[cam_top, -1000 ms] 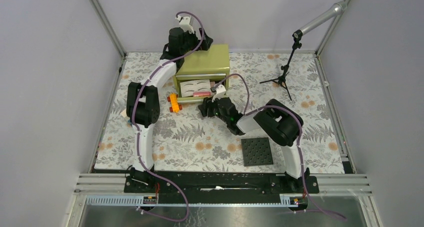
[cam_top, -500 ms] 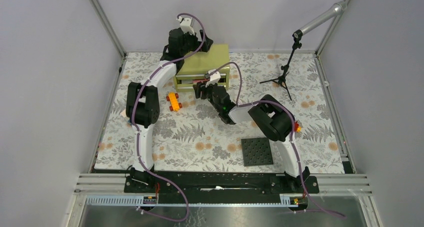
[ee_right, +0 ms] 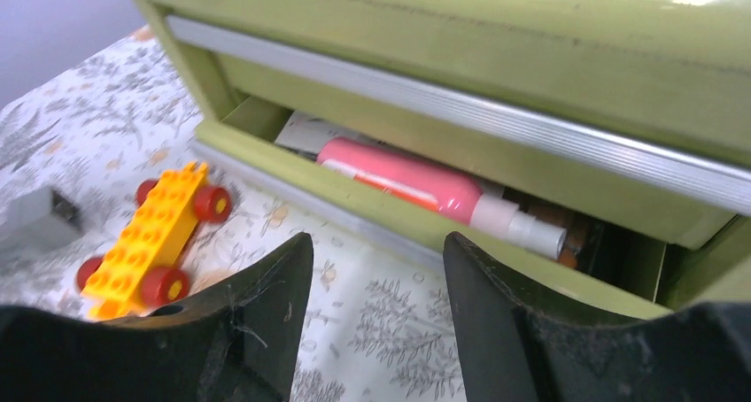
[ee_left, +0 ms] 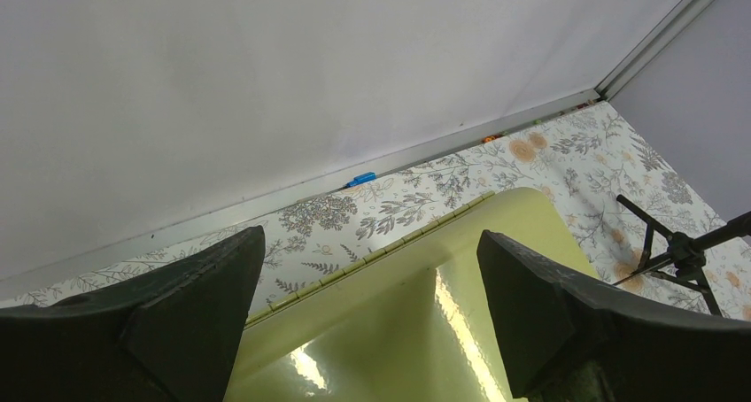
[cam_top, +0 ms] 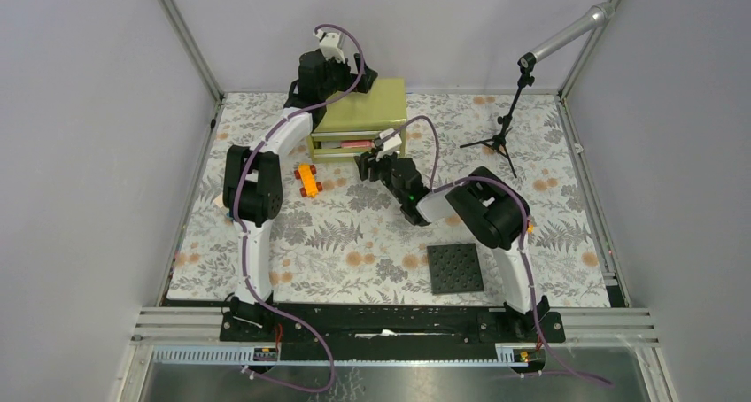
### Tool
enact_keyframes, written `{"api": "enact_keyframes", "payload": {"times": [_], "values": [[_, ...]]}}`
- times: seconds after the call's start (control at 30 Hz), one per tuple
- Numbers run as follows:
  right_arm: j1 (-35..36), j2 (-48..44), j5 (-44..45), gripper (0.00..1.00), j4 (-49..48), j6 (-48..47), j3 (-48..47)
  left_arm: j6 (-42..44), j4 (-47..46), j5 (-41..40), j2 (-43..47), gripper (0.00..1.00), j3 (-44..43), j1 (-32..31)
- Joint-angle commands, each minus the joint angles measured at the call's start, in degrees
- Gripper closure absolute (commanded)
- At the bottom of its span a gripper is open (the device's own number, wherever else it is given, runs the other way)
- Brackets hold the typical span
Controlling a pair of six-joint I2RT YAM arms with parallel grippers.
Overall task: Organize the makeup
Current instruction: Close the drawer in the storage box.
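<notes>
Now the drawer (ee_right: 354, 209) is nearly shut, pulled out a second ago, pink tube (ee_right: 403, 178) inside; right gripper (ee_right: 376, 243) parted, empty, just before it; left gripper (ee_left: 370, 238) spread wide over the box (cam_top: 361, 110); tidying likely near done.

Lab: aluminium-framed test enclosure (cam_top: 183, 34)

We look down on a worktop (cam_top: 354, 243) spread with a pale cloth (cam_top: 567, 243) printed with grey ferns and orange blossoms. Plain grey walls close in three sides of the worktop: the back wall (cam_top: 443, 30), the left wall (cam_top: 80, 154) and the right wall (cam_top: 682, 154). Metal posts (cam_top: 184, 37) slant up from its two far corners. A black tripod (cam_top: 507, 127) stands on its far right part, carrying a grey pole (cam_top: 571, 32) that leans up toward the right wall. Metal rails (cam_top: 620, 322) run along its near edge. The light is soft and even.
</notes>
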State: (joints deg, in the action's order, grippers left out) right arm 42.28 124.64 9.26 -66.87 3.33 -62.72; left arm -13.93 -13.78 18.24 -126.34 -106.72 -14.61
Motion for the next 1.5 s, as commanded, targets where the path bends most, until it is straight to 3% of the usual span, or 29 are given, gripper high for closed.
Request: {"api": "enact_keyframes", "payload": {"times": [0.0,0.17,0.6,0.83,1.17,1.47], "values": [[0.20,-5.75,-5.60,0.37,-4.66,0.08,4.17,-1.40,7.42,0.91,-1.17,0.02,1.82,0.33],[0.24,-4.56,-6.00,0.38,-2.04,2.54,4.24,-1.27,7.62,0.83,-1.71,0.02,1.52,0.31],[-1.17,2.44,-2.18,0.37,13.46,6.63,-11.36,-0.66,8.51,0.85,-2.56,0.02,0.90,0.32],[-1.82,4.28,-1.92,0.37,15.48,8.62,-15.13,-0.75,8.58,1.14,-3.03,0.02,0.72,0.29],[-1.86,-1.36,-11.19,0.38,8.50,11.09,-6.32,-0.15,9.84,0.80,-3.53,0.02,-0.42,0.33],[-1.89,0.31,-7.16,0.38,9.15,22.70,-5.73,-0.13,9.95,0.47,-3.78,0.03,-0.42,0.33]]}}
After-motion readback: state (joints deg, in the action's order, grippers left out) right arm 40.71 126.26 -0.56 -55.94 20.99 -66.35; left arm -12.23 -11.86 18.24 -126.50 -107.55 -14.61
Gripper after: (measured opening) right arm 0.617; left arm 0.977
